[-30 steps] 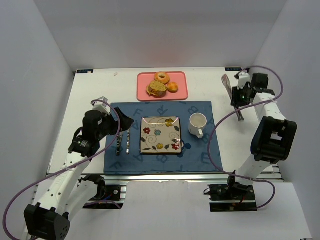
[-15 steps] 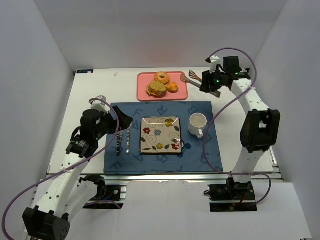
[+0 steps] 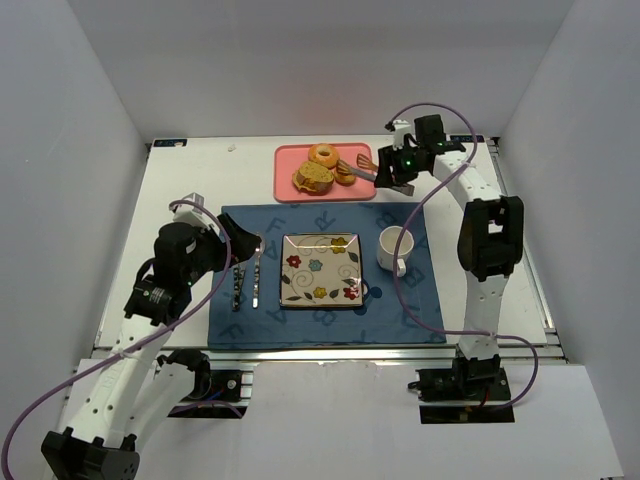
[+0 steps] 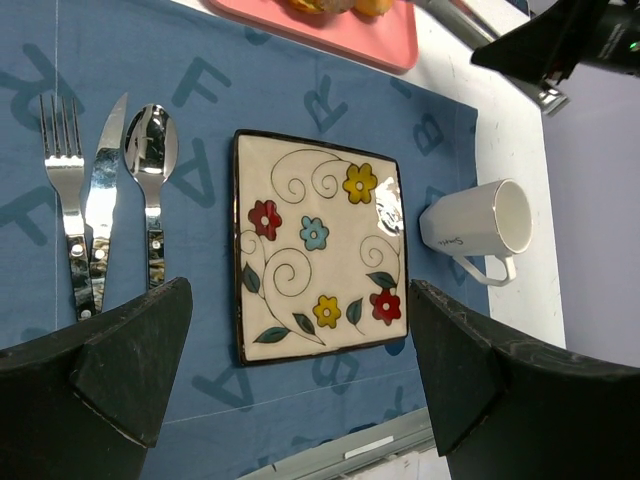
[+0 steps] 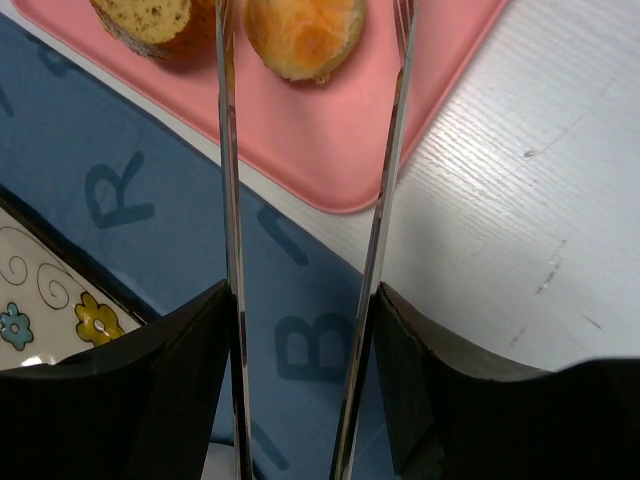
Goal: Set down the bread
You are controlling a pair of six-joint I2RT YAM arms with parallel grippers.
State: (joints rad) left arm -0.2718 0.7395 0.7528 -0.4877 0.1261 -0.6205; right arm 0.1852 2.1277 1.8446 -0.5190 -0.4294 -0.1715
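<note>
Three pieces of bread lie on the pink tray (image 3: 300, 160): a ring-shaped one (image 3: 323, 154), a seeded slice (image 3: 312, 178) and a round bun (image 3: 345, 175). My right gripper (image 3: 392, 172) is shut on metal tongs (image 3: 362, 167), whose tips reach over the tray's right end. In the right wrist view the two tong arms (image 5: 228, 200) are spread, and the bun (image 5: 304, 35) sits between their tips. The flowered plate (image 3: 320, 270) lies bare on the blue placemat (image 3: 400, 300). My left gripper (image 3: 240, 245) hovers open over the mat's left part, holding nothing.
A white mug (image 3: 395, 247) stands right of the plate. Fork (image 4: 68, 220), knife (image 4: 103, 215) and spoon (image 4: 150, 190) lie left of the plate (image 4: 320, 245). White walls enclose the table on three sides.
My right arm has swung from the table's right side leftward to the tray, carrying the tongs, and the tong arms have spread. The left arm has barely shifted.
</note>
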